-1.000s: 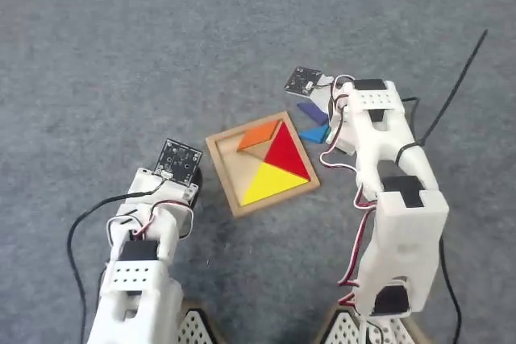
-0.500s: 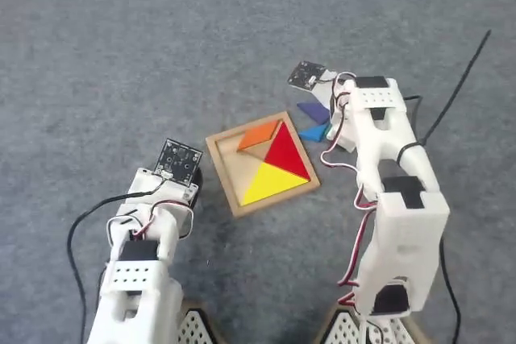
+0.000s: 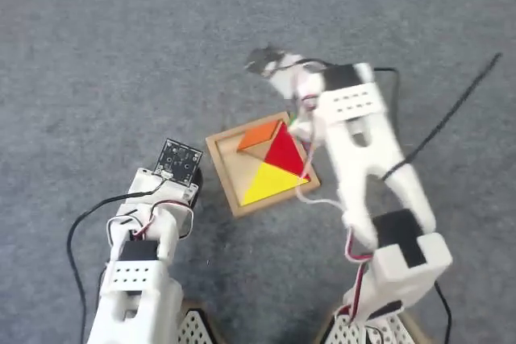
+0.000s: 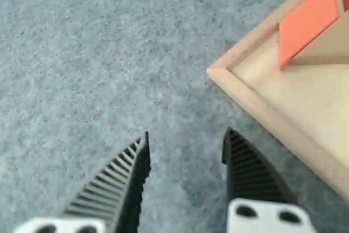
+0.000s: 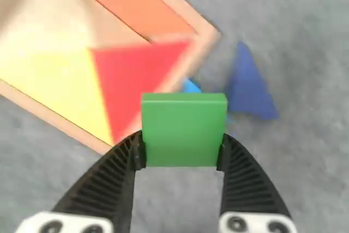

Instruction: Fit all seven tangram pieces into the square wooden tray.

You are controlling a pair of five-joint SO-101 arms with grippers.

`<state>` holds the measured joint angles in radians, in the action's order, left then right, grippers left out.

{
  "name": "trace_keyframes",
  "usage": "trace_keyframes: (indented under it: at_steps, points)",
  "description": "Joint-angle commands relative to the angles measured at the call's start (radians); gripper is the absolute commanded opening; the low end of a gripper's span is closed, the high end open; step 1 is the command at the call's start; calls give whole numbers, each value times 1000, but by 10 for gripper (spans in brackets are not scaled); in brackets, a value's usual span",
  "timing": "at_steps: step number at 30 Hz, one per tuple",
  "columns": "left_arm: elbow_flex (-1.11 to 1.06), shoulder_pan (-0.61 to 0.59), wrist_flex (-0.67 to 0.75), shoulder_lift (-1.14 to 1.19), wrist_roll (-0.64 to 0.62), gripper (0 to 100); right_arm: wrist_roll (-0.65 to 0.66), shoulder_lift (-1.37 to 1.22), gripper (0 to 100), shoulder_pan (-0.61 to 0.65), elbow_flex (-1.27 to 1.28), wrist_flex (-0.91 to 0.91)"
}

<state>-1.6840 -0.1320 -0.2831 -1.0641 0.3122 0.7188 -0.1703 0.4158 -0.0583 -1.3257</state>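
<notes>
The square wooden tray [image 3: 224, 173] lies mid-table and holds an orange piece [image 3: 258, 134], a red triangle [image 3: 286, 155] and a yellow triangle [image 3: 270, 183]. My right gripper [image 5: 182, 144] is shut on a green square [image 5: 184, 126], hanging above the mat just outside the tray's right corner [image 5: 210, 32]. A dark blue triangle [image 5: 248, 88] and a light blue piece [image 5: 191, 86] lie on the mat beyond the square. My left gripper [image 4: 185, 143] is open and empty, close to the tray's left corner [image 4: 218, 72]. The right arm [image 3: 355, 142] covers the tray's right side from above.
Grey felt mat [image 3: 121, 62] covers the whole table. The left arm [image 3: 149, 231] stands at the front left, its wrist near the tray. Black cables trail beside both arms. Open mat lies behind and left of the tray.
The right arm has swung left from the loose pieces to the tray's right corner, carrying the green square. It now hides the blue pieces from above. The left arm has not moved.
</notes>
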Motion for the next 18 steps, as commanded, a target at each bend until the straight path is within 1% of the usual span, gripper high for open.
trace_keyframes:
  at_steps: [1, 5, 9, 18]
  points:
    - [8, -5, -3, -23, -8, 204, -100, 21, 86, 125, -26, 10]
    - [8, -5, -3, -23, -8, 204, -187, -70, 86, 203, -26, 87]
    - [8, -5, -3, -23, -8, 204, -226, -147, 86, 251, -26, 131]
    - [8, -5, -3, -23, -8, 204, -371, -196, 90, 277, -28, 136]
